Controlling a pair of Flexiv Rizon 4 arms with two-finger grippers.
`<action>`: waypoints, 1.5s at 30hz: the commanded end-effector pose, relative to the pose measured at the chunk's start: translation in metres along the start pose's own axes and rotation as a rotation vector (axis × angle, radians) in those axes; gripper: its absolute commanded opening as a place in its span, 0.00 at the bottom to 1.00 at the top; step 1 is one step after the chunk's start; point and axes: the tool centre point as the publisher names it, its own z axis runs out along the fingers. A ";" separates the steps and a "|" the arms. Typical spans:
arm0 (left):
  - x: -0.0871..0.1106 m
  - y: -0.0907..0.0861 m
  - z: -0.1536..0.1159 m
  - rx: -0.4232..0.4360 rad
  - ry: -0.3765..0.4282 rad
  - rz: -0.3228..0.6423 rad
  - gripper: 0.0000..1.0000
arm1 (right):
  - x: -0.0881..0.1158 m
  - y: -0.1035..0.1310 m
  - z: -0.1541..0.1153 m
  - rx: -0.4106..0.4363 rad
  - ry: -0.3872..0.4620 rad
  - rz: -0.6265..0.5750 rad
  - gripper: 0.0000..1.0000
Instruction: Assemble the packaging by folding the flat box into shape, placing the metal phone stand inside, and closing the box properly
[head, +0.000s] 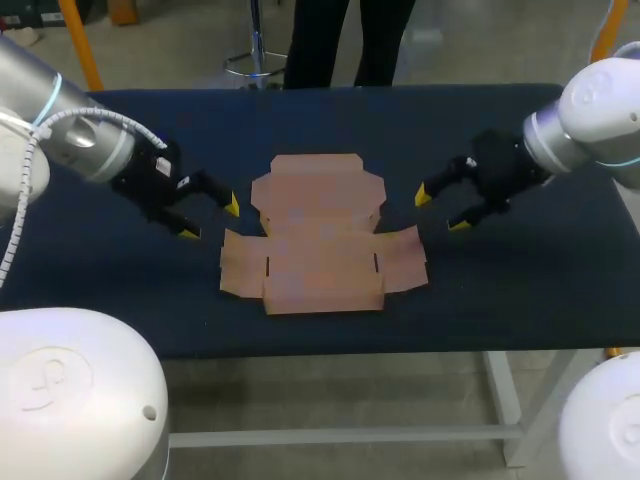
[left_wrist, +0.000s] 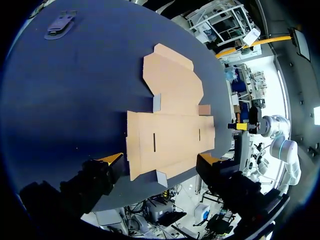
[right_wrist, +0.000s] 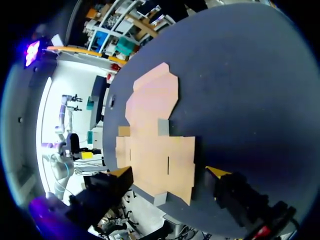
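Left arm: enters from the left side of the head view; its end sits low over the counter, short of the box.
Left tool: fingers spread wide with the yellow tips well apart, nothing held. The tips point at the box's left edge, near it but not touching.
Phone stand: small grey metal piece, seen in the two wrist views only. It lies on the counter near its edge, well apart from the box.
Box: brown cardboard, unfolded, lying flat in the middle of the counter between the two tools. Side flaps are spread left and right, the lid panel points toward the far edge, and the near panel has two short slits.
Right tool: fingers spread wide, nothing held. The tips point at the box's right edge, near it but not touching.
Right arm: enters from the right side; its end sits low over the counter.
Counter: dark blue top.
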 end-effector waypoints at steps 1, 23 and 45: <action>0.000 0.000 0.000 -0.001 -0.003 0.000 1.00 | -0.002 0.001 -0.002 0.006 0.022 -0.002 1.00; 0.000 0.000 0.000 -0.001 -0.003 0.000 1.00 | 0.002 0.011 -0.005 -0.015 0.024 -0.010 1.00; -0.044 -0.076 0.008 0.053 -0.063 0.008 1.00 | 0.002 0.032 -0.004 -0.023 0.033 -0.006 1.00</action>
